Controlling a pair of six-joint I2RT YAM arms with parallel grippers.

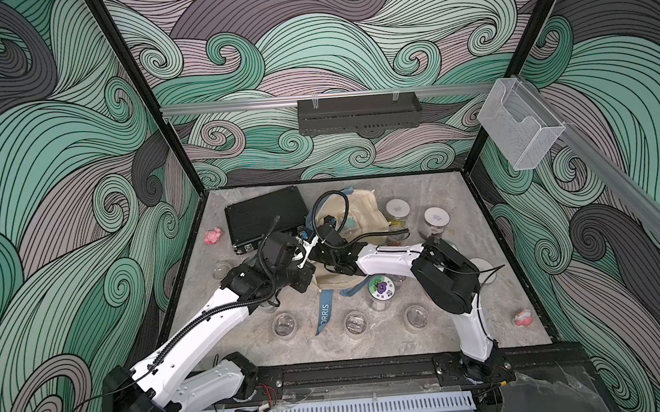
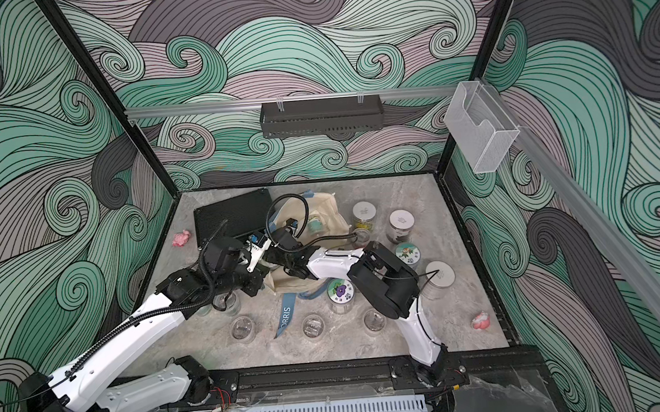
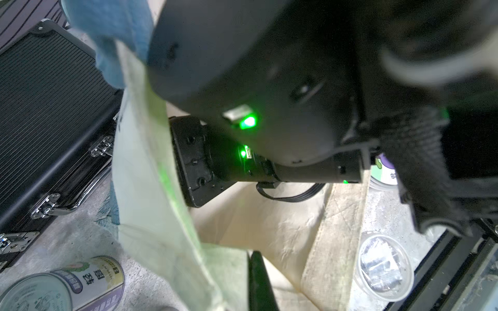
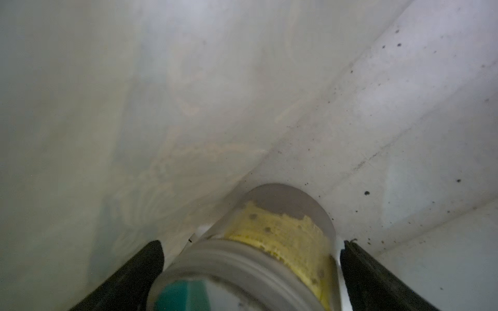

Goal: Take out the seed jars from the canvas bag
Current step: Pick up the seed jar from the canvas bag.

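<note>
The cream canvas bag (image 1: 365, 208) (image 2: 330, 209) lies at mid-table, its blue strap (image 1: 324, 312) trailing toward the front. My left gripper (image 1: 304, 253) (image 3: 250, 266) is shut on the bag's cloth edge (image 3: 151, 188) and holds the mouth up. My right gripper (image 4: 249, 245) reaches inside the bag. Its jaws stand open on either side of a seed jar (image 4: 280, 237) with yellow seeds and a teal-stickered lid (image 2: 315, 224). Several seed jars stand outside: silver-lidded ones (image 1: 397, 209) (image 1: 436, 218), a flower-stickered one (image 1: 381, 287), and small clear ones (image 1: 283, 323) (image 1: 355, 321) (image 1: 415, 317).
A flat black ribbed case (image 1: 266, 216) lies at the back left, against the bag. Pink toys sit at the left (image 1: 214, 235) and the front right (image 1: 523, 316). More jars (image 2: 439, 275) stand under the right arm (image 2: 408, 253). A labelled jar (image 3: 89, 274) lies beside the case.
</note>
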